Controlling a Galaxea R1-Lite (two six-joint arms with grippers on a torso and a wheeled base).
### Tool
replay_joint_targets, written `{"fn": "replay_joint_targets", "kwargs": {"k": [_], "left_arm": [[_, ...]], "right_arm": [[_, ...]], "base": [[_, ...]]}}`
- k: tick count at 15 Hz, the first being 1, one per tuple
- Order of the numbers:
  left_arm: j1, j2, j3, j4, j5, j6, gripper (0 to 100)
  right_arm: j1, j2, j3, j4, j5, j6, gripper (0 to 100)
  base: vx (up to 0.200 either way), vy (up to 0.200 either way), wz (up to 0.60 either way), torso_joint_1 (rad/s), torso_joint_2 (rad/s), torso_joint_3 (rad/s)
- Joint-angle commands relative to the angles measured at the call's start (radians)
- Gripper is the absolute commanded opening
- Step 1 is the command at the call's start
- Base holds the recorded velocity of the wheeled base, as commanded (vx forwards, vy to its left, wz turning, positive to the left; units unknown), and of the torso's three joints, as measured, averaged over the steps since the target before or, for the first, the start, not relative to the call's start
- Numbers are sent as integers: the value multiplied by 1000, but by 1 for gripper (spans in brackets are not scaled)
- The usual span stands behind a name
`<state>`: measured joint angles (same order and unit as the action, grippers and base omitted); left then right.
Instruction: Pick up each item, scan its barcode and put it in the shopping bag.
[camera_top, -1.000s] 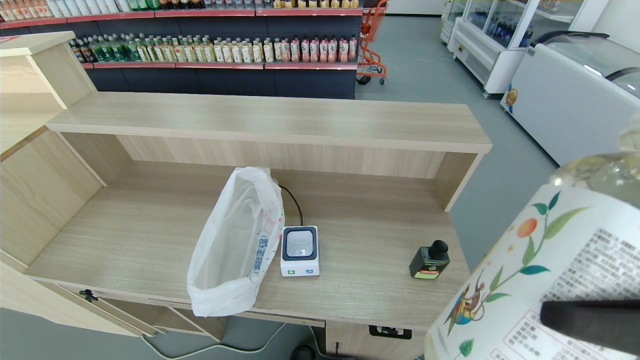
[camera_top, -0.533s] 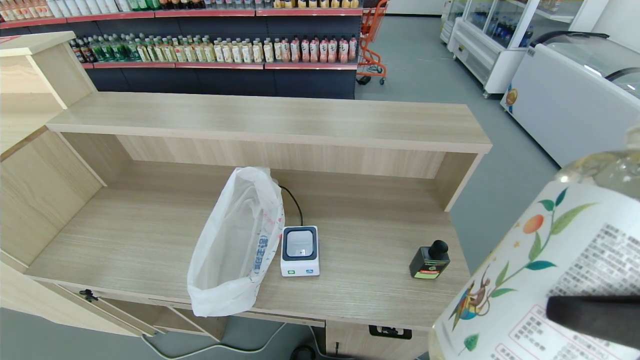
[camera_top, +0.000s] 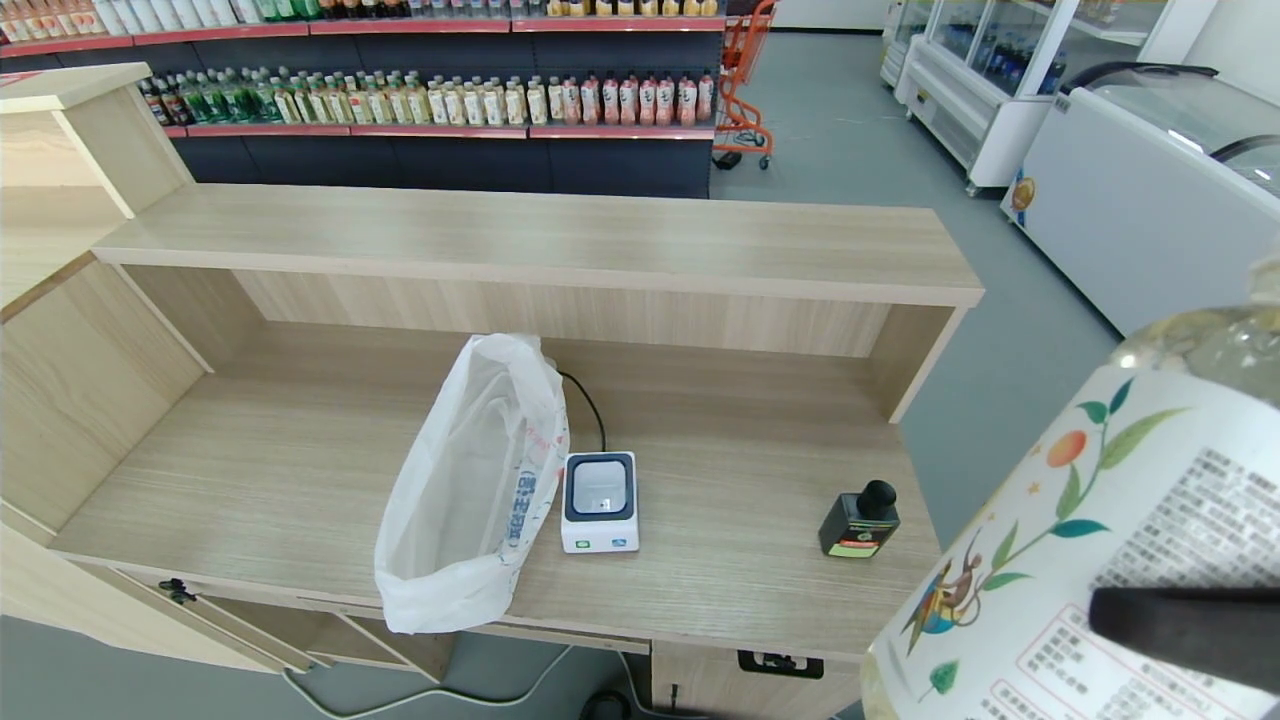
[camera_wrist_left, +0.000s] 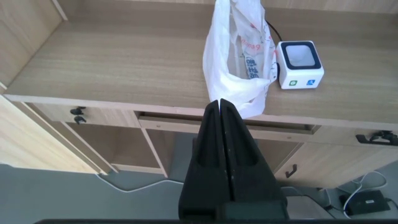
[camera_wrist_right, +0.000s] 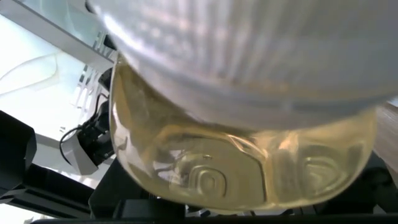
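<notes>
Bottle (camera_top: 1120, 540), large, clear, pale yellow liquid, printed label: held up at 4 o'clock of the head view, well apart from the counter (camera_top: 740, 440) and off its right end. Right gripper (camera_top: 1190, 635) is clamped on it, one dark finger across the label. Left gripper (camera_wrist_left: 219, 109) hangs before the counter's front edge, fingers pressed together, empty.

Risks, as judged:
- Round smooth body with sloshing liquid could twist or slip in the grip on the swing over.
- Small dark bottle (camera_top: 860, 520) stands near the counter's right end, on the likely path; a low pass could topple it.
- Label print faces the head camera; if the barcode is not turned down to the scanner (camera_top: 599, 500), no read.
- Shopping bag (camera_top: 470, 480) is limp, slumped, its lower end overhanging the front edge; a heavy drop could drag it off.

Surface: pale wood-grain counter with a raised back ledge. Scanner touches the bag at its 3 o'clock. Room: drink shelves (camera_top: 450, 100) at 12 o'clock, freezer cabinets (camera_top: 1150, 180) at 2 o'clock, grey floor.
</notes>
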<state>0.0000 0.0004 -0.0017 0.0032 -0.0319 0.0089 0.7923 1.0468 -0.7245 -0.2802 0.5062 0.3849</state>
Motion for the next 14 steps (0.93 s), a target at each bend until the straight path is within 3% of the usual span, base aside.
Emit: {"fn": "replay_joint_targets", "kwargs": {"k": [1, 5, 6, 7, 9, 11, 14], "left_arm": [[0, 1, -1, 0, 0, 0, 0], [0, 1, -1, 1, 0, 0, 0], [0, 0, 0, 0, 0, 0, 0], [0, 0, 0, 1, 0, 0, 0], [0, 0, 0, 0, 0, -1, 0], [0, 0, 0, 0, 1, 0, 0], [0, 0, 0, 0, 0, 0, 0]], "right_arm": [[1, 2, 0, -1, 0, 0, 0], [-1, 10, 13, -1, -20, -40, 0], [-19, 19, 31, -1, -80, -149, 0], [-74, 45, 103, -10, -298, -426, 0], [-183, 50, 168, -25, -499, -584, 0], [-248, 79, 221, -97, -557, -630, 0], [-349, 124, 296, -254, -561, -880, 0]], "base": [[0, 0, 0, 0, 0, 0], [0, 0, 0, 0, 0, 0], [0, 0, 0, 0, 0, 0], [0, 0, 0, 0, 0, 0], [0, 0, 0, 0, 0, 0], [0, 0, 0, 0, 0, 0], [0, 0, 0, 0, 0, 0]]}}
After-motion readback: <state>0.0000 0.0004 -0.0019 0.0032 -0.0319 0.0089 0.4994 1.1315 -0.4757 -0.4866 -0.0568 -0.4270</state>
